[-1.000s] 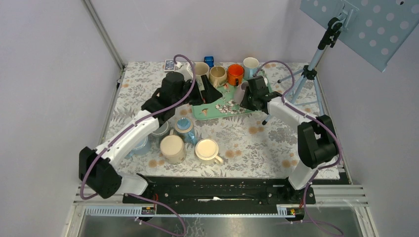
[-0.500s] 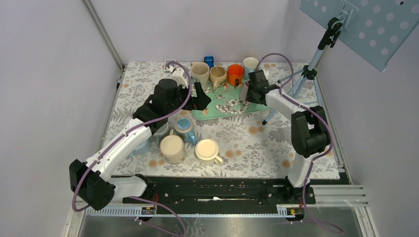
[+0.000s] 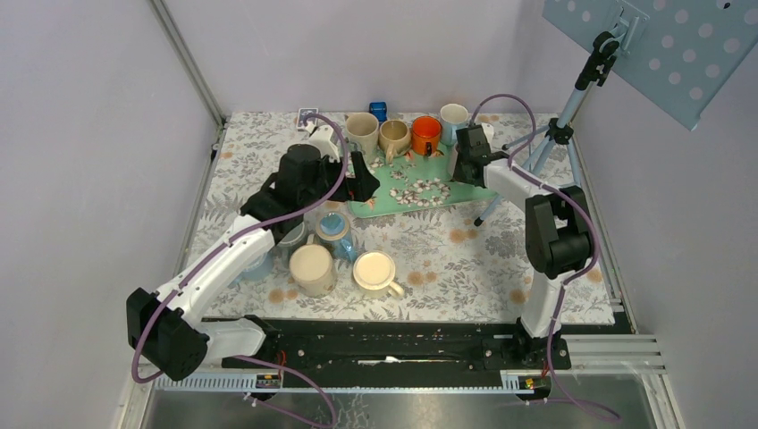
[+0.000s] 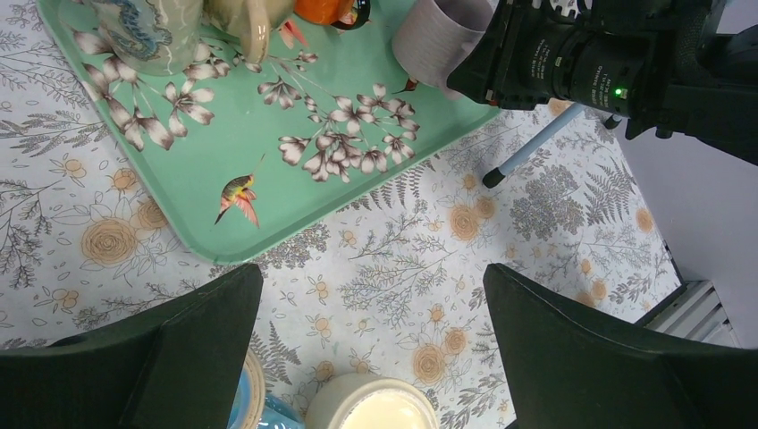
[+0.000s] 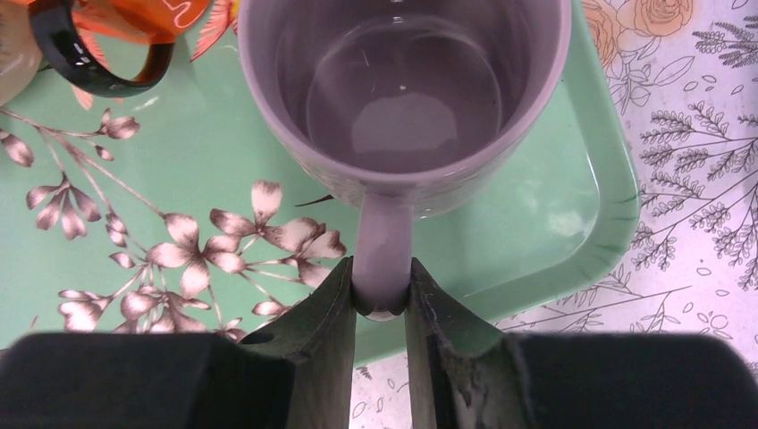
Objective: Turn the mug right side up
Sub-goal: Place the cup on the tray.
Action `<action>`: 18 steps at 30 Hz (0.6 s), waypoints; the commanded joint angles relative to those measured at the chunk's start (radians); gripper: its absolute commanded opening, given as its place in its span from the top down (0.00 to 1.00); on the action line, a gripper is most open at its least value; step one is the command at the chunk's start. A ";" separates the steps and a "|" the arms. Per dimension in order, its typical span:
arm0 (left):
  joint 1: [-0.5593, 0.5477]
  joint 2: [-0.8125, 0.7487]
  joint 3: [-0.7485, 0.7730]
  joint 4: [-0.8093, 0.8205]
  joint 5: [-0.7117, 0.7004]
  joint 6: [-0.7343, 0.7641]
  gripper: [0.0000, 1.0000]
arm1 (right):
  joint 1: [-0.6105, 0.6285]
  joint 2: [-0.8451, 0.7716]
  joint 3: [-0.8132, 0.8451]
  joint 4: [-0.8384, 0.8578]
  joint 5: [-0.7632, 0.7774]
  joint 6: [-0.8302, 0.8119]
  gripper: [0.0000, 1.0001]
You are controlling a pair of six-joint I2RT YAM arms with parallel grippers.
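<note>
Floral tablecloth point(image 3: 447, 259) carries a green tray point(image 5: 107, 206); at its right corner the right gripper point(image 5: 383, 295) clamps the handle of the lilac mug point(image 5: 402, 89), whose mouth faces the wrist camera. Left gripper point(image 4: 371, 299) gapes wide, holding nothing.

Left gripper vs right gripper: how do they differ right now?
The left gripper is wide open; the right gripper is shut on the handle of the lilac mug. The left gripper holds nothing and hangs over the tablecloth; the right gripper sits over a corner of the green tray. Both are near the tray's edge.
</note>
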 commanded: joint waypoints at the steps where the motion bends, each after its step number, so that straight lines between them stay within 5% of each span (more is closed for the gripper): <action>1: 0.011 -0.025 -0.010 0.052 -0.008 0.017 0.01 | -0.021 0.034 0.048 0.038 0.033 -0.040 1.00; 18: 0.034 -0.022 -0.015 0.064 0.026 0.003 0.01 | -0.059 0.095 0.111 0.037 -0.014 -0.082 0.77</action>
